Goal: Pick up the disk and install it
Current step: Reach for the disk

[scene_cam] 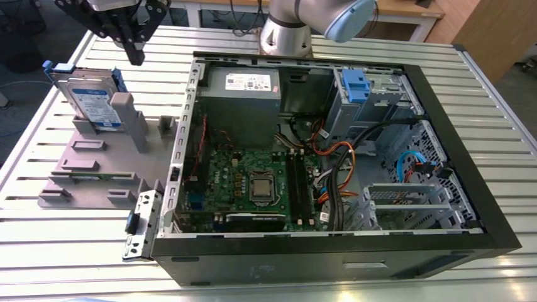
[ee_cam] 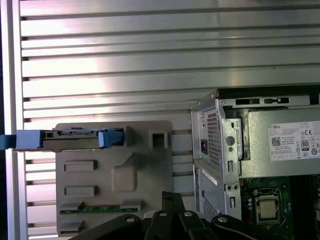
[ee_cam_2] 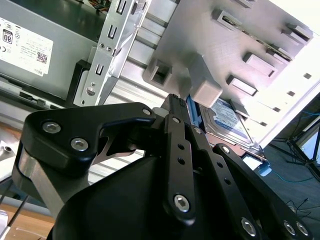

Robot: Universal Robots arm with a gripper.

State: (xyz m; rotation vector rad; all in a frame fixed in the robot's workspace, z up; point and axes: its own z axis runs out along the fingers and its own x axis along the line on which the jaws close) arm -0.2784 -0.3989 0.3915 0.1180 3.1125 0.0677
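The disk [scene_cam: 88, 100] is a silver drive with a white-and-blue label and blue rails. It stands on edge in a grey slotted holder [scene_cam: 97, 179] on the exterior view's left. The first wrist view shows the disk [ee_cam: 70, 139] edge-on at the holder's [ee_cam: 145, 172] far end. My gripper [scene_cam: 134, 58] hangs above the table, just beyond the disk and a little to its right, apart from it. Its black fingers are shut with nothing between them. In the second wrist view the gripper [ee_cam_2: 175, 102] points toward the holder [ee_cam_2: 200, 45], with the disk [ee_cam_2: 227, 117] beside it.
An open computer case [scene_cam: 470, 239] fills the middle and right of the slatted metal table [scene_cam: 75, 251]. Inside are a motherboard [scene_cam: 251, 182], a power supply [scene_cam: 243, 85] and a drive bay with a blue bracket [scene_cam: 356, 85]. A small metal bracket [scene_cam: 141, 226] lies by the case's near-left corner.
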